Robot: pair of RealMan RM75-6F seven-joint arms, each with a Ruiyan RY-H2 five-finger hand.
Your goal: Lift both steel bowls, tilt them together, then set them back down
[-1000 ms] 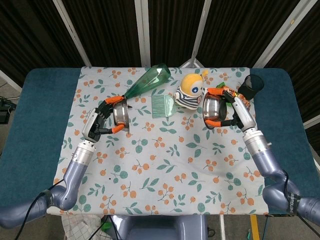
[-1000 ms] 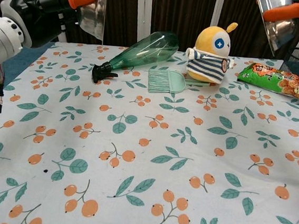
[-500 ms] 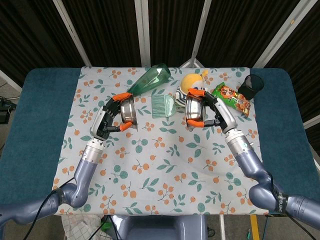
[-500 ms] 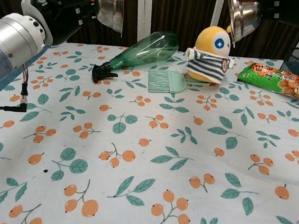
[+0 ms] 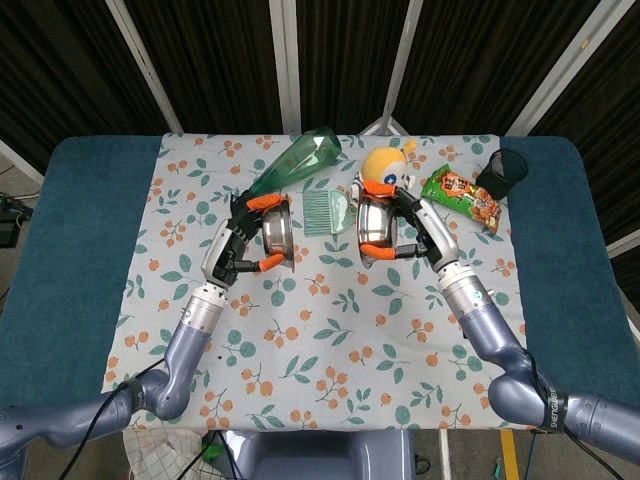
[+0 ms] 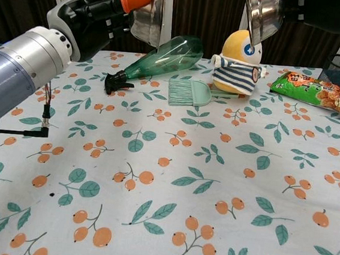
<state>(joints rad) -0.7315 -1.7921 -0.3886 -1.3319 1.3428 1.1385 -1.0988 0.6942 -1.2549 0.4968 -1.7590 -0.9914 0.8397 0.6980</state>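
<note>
Two steel bowls are held up in the air above the floral tablecloth [image 5: 330, 310]. My left hand [image 5: 236, 244] grips the left steel bowl [image 5: 277, 229], tipped on its side with its mouth facing right. The right steel bowl [image 5: 373, 220] is gripped by my right hand [image 5: 420, 232] and is tipped toward the left. A narrow gap separates the two bowls. In the chest view the left bowl [image 6: 148, 11] and left hand [image 6: 100, 12] sit at the top left. The right bowl [image 6: 262, 13] hangs at the top edge, with the right hand [image 6: 317, 10] mostly cut off.
At the back of the table lie a green spray bottle [image 5: 295, 162], a green brush [image 5: 325, 212], a yellow striped toy [image 5: 385, 172], a snack packet [image 5: 462, 194] and a black mesh cup [image 5: 503, 170]. Blue table edges [image 5: 70, 230] flank the cloth.
Both hands have carried their bowls inward toward the table's middle. The gap between the bowls has shrunk a lot, and the right bowl now hangs in front of the toy.
</note>
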